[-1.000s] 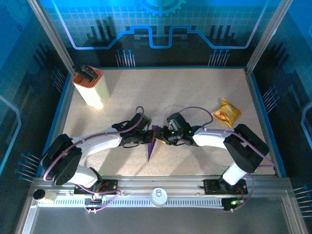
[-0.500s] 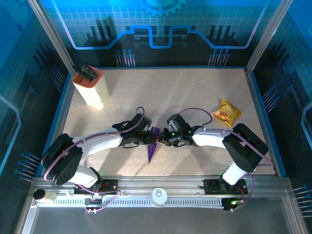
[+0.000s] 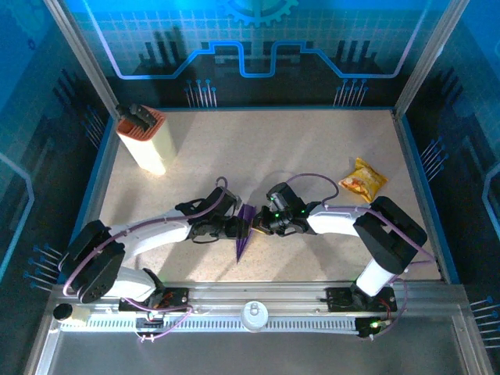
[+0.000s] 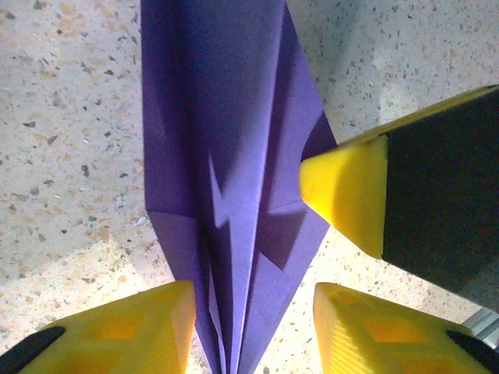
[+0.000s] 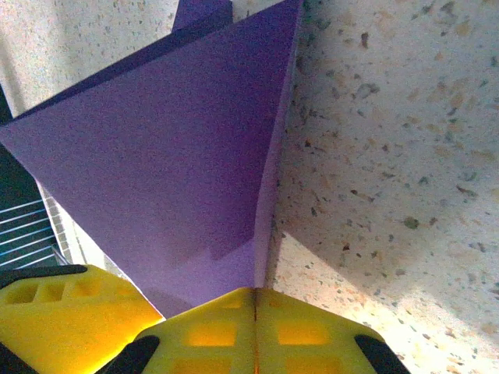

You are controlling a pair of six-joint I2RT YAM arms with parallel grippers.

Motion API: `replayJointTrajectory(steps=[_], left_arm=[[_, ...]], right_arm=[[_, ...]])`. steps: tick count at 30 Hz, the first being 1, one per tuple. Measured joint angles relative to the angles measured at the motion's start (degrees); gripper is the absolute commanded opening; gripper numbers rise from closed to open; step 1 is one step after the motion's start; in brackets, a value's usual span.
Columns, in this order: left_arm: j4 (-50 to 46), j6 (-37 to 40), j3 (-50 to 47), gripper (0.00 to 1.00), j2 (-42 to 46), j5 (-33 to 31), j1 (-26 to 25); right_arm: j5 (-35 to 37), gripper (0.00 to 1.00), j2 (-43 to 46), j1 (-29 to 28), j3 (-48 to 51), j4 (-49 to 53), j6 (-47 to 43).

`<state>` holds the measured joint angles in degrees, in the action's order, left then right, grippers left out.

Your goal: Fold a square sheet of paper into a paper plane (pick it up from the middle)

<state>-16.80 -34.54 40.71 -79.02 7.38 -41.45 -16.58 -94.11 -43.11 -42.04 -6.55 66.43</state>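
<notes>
The square sheet of paper is folded into a narrow purple paper plane (image 3: 244,233) lying mid-table, its tip toward the near edge. My right gripper (image 3: 260,225) comes in from the right and is shut on the plane's right edge; in the right wrist view the fingers (image 5: 256,308) meet on the purple fold (image 5: 171,156). From the left, my left gripper (image 3: 232,229) stands open. Its yellow fingers (image 4: 125,327) straddle the plane's creased nose (image 4: 226,179) with gaps either side. The right gripper's fingertip (image 4: 343,191) presses on the paper.
A tall cream-and-orange box (image 3: 144,142) stands at the back left. A yellow-orange snack packet (image 3: 364,180) lies at the right. Blue walls and metal posts ring the speckled table (image 3: 273,148), with a rail along its near edge.
My left gripper has opened and let go of the paper, drawing back slightly left. My right gripper has shut on the plane's right edge. The plane has barely shifted.
</notes>
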Motion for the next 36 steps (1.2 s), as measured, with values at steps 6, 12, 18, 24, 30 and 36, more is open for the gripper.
replayJointTrajectory(steps=[6, 12, 18, 24, 30, 36], left_arm=[[-0.09, 0.0, -0.44, 0.45, 0.39, 0.5, -0.11], [-0.07, 0.02, -0.44, 0.44, 0.22, 1.53, -0.17], [0.2, 0.02, -0.44, 0.44, -1.18, 2.71, -0.22], [0.66, 0.04, -0.44, 0.49, -2.99, 4.09, -0.7], [0.79, 0.13, -0.37, 0.49, -3.65, 4.37, -1.05], [0.74, 0.2, -0.33, 0.46, -4.74, 4.28, -1.16]], right_arm=[[-0.15, 0.09, 0.0, 0.0, 0.0, -0.04, 0.0], [-0.15, 0.09, 0.0, 0.0, -0.02, -0.11, 0.0], [-0.2, 0.09, 0.0, 0.0, -0.07, -0.15, 0.0], [-0.35, 0.09, -0.07, 0.0, -0.09, -0.24, 0.0], [-0.37, 0.09, -0.07, 0.0, -0.09, -0.42, 0.0], [-0.37, 0.09, -0.07, 0.0, -0.09, -0.42, 0.0]])
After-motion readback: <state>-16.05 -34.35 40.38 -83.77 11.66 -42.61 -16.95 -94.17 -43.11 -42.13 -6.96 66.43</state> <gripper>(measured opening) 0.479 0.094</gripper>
